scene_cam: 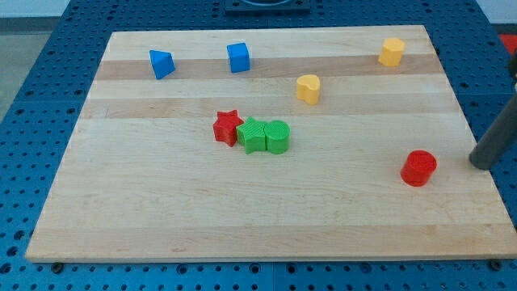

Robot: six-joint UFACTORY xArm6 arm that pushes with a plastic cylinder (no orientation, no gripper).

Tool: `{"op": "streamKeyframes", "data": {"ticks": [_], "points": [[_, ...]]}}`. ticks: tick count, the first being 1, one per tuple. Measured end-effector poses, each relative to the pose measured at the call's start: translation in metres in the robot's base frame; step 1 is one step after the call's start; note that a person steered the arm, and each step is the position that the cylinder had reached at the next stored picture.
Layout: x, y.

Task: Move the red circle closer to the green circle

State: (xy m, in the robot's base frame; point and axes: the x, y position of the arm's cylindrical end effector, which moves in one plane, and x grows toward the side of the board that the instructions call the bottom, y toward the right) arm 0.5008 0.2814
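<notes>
The red circle (418,167) sits on the wooden board at the view's lower right. The green circle (277,136) stands near the board's middle, touching a green star (253,135) on its left. My tip (482,164) is at the board's right edge, just right of the red circle with a small gap between them. The dark rod rises from it toward the view's upper right.
A red star (228,127) touches the green star's left side. A blue triangle (161,63) and a blue cube (238,57) stand at the top left. A yellow heart (308,88) and a yellow block (392,52) stand at the top right.
</notes>
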Motion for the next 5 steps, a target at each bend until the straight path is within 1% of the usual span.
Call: {"op": "streamKeyframes", "data": {"ticks": [1, 2, 4, 5], "points": [[0.000, -0.034], [0.024, -0.036], [0.024, -0.041], [0.023, -0.077]]}}
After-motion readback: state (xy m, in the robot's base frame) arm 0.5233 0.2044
